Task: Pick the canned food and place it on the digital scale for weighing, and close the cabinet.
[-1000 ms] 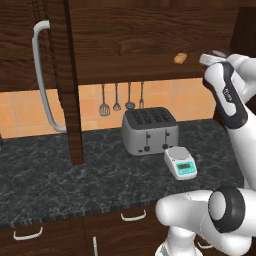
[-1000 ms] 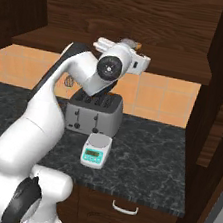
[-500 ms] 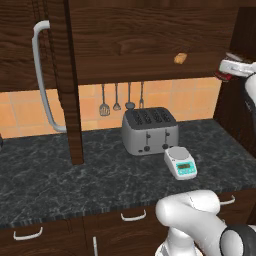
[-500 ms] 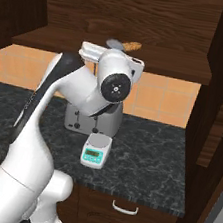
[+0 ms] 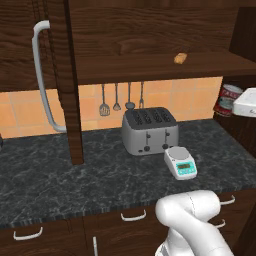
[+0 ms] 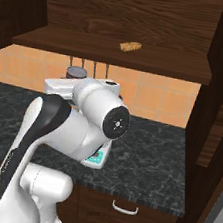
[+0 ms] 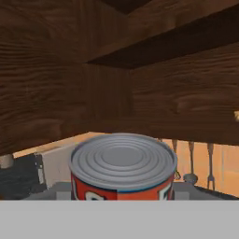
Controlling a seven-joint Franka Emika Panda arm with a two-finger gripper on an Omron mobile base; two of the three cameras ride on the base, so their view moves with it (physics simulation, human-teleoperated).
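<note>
the tool is clenched on the canned food [image 7: 122,168] and has swung it out of the cabinet [image 5: 150,35] to the far right, where it hangs in the air above the desk [image 5: 75,175]. the digital scale [image 5: 180,163] sits bare beside the toaster [image 5: 149,131]; lowering onto it looks next, with the cabinet door open.

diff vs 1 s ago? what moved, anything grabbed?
The arm has swung away from the open cabinet, carrying the canned food out and down below the shelf, at the right edge of the left base view. The tool is shut on the can, which was already gripped a second ago. Unchanged: digital scale and toaster on the counter, tan lump on the shelf, cabinet door open.
</note>
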